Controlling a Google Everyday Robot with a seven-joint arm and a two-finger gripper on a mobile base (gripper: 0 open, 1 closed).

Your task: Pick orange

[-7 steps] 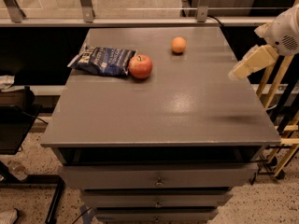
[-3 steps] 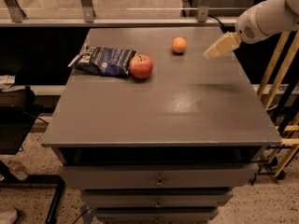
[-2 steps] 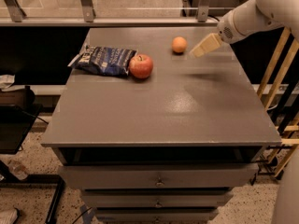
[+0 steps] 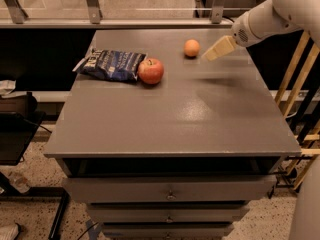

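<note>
Orange [image 4: 191, 48] sits toward the far side of the gray bench [image 4: 200, 119]. End effector [image 4: 211, 54] hangs just right of it with a small gap, angled down-left, on a white arm [image 4: 265, 16] entering from the far right. Red apple [image 4: 151, 70] lies left and nearer, right against a dark blue snack bag [image 4: 112, 64] on its left; drawers [image 4: 170, 190] stack under the bench's near edge.

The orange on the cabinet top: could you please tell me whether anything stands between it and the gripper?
Nothing visible does. The gripper hovers close beside the orange, with only bare cabinet top between them. The red apple and the chip bag lie on the orange's far side.
</note>
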